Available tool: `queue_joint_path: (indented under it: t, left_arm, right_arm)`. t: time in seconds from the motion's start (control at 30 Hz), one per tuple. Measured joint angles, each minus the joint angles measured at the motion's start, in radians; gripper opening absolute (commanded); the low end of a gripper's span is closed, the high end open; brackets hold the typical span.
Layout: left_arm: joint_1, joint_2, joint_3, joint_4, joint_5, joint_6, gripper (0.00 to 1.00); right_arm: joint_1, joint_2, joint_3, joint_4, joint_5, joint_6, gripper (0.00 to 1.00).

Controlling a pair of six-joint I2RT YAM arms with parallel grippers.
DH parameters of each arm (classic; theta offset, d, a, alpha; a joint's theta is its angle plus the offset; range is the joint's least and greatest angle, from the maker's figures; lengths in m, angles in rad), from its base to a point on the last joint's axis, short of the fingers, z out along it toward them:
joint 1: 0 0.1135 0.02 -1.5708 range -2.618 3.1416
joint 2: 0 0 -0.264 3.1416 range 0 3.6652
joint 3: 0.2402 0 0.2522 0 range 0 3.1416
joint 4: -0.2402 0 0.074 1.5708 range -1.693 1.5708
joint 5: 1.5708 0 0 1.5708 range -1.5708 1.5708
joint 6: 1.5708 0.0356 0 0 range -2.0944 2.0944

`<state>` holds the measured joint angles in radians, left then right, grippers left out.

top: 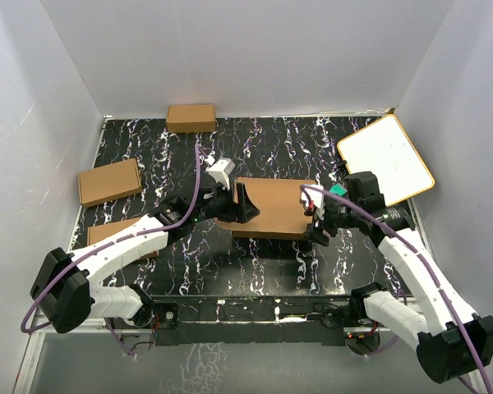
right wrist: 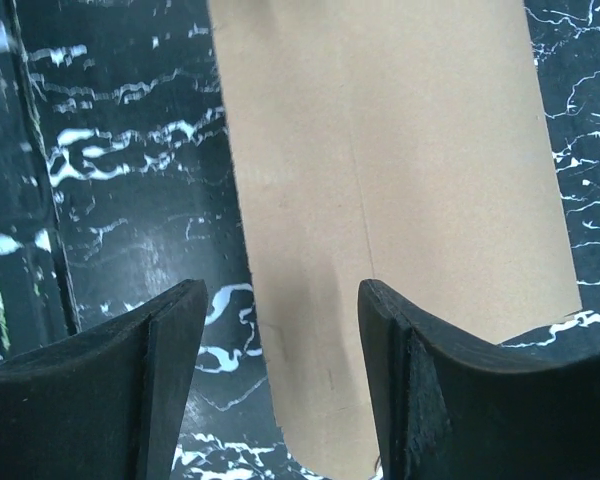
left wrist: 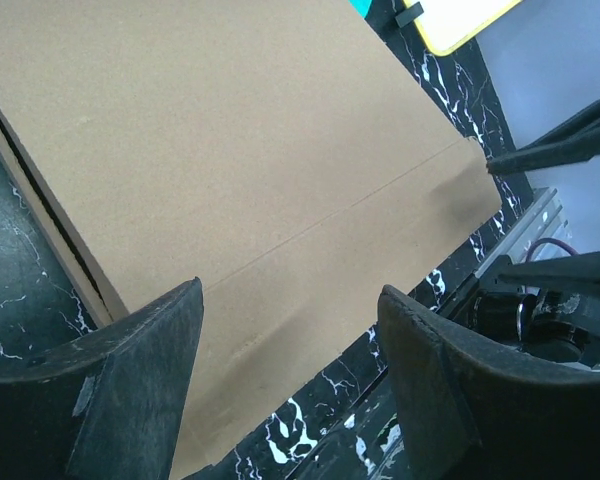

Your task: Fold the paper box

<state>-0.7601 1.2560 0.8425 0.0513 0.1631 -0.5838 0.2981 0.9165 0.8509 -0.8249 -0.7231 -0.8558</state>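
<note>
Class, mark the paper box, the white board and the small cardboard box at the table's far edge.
paper box (top: pixel 279 209): top view, middle of its top face.
white board (top: pixel 384 160): top view, centre of its white face.
small cardboard box (top: pixel 191 117): top view, middle of its top.

Paper box (top: pixel 273 209) plain brown; table (top: pixel 312 139) black with white marbling; board (top: pixel 386 158) white, tan-rimmed.

The work area is enclosed on three sides by plain pale panels: a back wall (top: pixel 246 49), a left wall (top: pixel 33 123) and a right wall (top: pixel 468 98). The tabletop (top: pixel 271 139) is black with irregular white veining and a slight gloss. A metal rail (top: pixel 255 305) runs along its near edge. Lighting is even and diffuse, with only soft shadows.
</note>
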Motion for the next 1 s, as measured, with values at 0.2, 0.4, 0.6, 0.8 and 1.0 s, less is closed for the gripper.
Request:
queue_joint_path:
  t: [0.2, 0.4, 0.6, 0.8, 1.0]
  left_arm:
    - [0.01, -0.009, -0.004, -0.006, -0.014, 0.004, 0.69]
    - [0.036, -0.01, -0.003, -0.019, -0.021, 0.023, 0.69]
    - [0.082, -0.01, -0.003, -0.038, -0.021, 0.041, 0.69]
    - [0.111, -0.008, -0.003, -0.037, 0.004, 0.041, 0.69]
    - [0.113, 0.012, -0.004, -0.028, 0.033, 0.04, 0.65]
  right_arm:
    - [-0.164, 0.09, 0.044, 0.057, -0.14, 0.15, 0.64]
    - [-0.338, 0.251, 0.091, 0.134, -0.244, 0.329, 0.49]
    - [-0.373, 0.344, 0.097, 0.151, -0.218, 0.4, 0.45]
    - [-0.372, 0.344, 0.097, 0.162, -0.194, 0.414, 0.37]
    - [-0.372, 0.345, 0.097, 0.169, -0.182, 0.409, 0.23]
